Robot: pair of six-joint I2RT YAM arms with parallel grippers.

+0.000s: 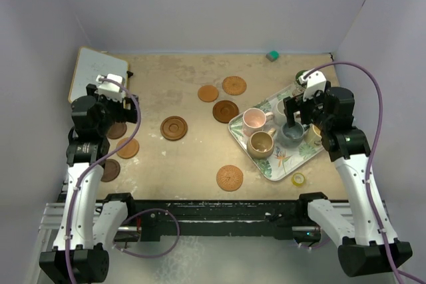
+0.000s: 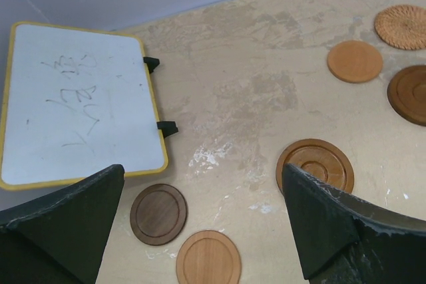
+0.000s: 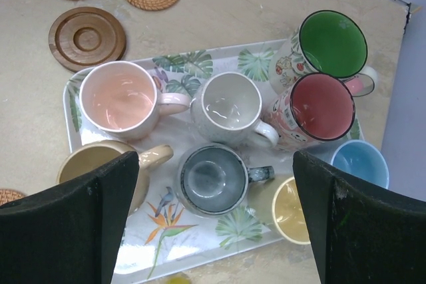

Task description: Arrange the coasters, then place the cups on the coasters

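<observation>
Seen from above, a tan table (image 1: 160,71) holds eight round coasters and eight cups. All the cups are crowded on or against a leaf-patterned tray (image 3: 200,63) on the right side of the table.

- **Cups:** A pink cup (image 3: 120,98) stands beside a pale grey cup (image 3: 225,106). A tan cup (image 3: 93,164) and a slate cup (image 3: 210,179) sit just nearer. A green cup (image 3: 333,43), a red cup (image 3: 323,106), a light blue cup (image 3: 359,163) and a yellow cup (image 3: 293,207) cluster at the tray's right end. It is unclear whether the blue one rests fully on the tray.
- **Coasters by the tray:** A light orange coaster (image 1: 208,93), a woven coaster (image 1: 234,85) and a dark ringed coaster (image 1: 225,111) lie together just left of the tray's far end.
- **Other coasters:** A brown ringed coaster (image 1: 174,128) lies alone in the middle. A second woven coaster (image 1: 229,177) lies near the tray's near corner. Three more coasters (image 1: 127,147) lie in a loose line on the left, under the left arm.
- **Other things:** A whiteboard (image 2: 73,104) lies at the far left. A small yellow tape roll (image 1: 299,179) sits beside the tray's near edge.

The left gripper (image 2: 203,167) hovers above the left coasters, with its jaws spread wide and holding nothing. The right gripper (image 3: 216,157) hangs above the cups, also spread wide and empty.
</observation>
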